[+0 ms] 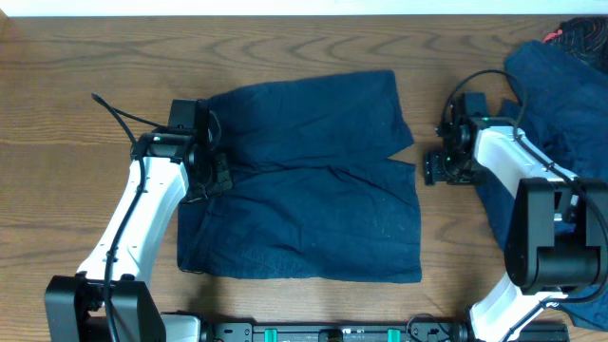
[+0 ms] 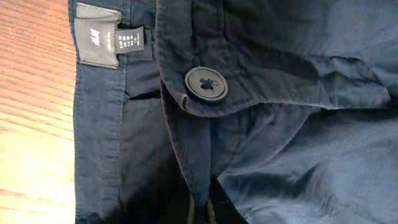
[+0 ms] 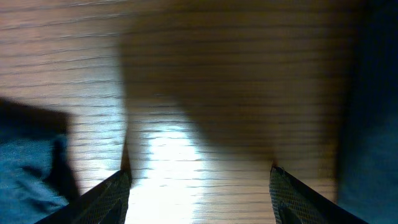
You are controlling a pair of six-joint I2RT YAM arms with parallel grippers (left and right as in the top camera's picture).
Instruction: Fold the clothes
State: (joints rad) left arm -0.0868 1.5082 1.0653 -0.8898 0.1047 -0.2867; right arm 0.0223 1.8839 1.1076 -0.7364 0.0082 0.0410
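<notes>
Navy shorts [image 1: 313,190] lie spread flat in the middle of the table, waistband to the left, legs to the right. In the left wrist view I see the waistband with its round button [image 2: 205,83] and grey label [image 2: 98,42]. My left gripper [image 2: 200,208] is shut on a fold of the shorts just below the button; from overhead the left gripper [image 1: 218,176] sits at the waistband. My right gripper [image 1: 432,171] is down on bare wood just right of the leg ends, open, with nothing between its fingers [image 3: 112,196].
A heap of more navy clothes [image 1: 560,104] lies at the right of the table, partly under the right arm. A dark red-trimmed item [image 1: 579,38] sits at the back right corner. Bare wooden table [image 1: 95,57] surrounds the shorts.
</notes>
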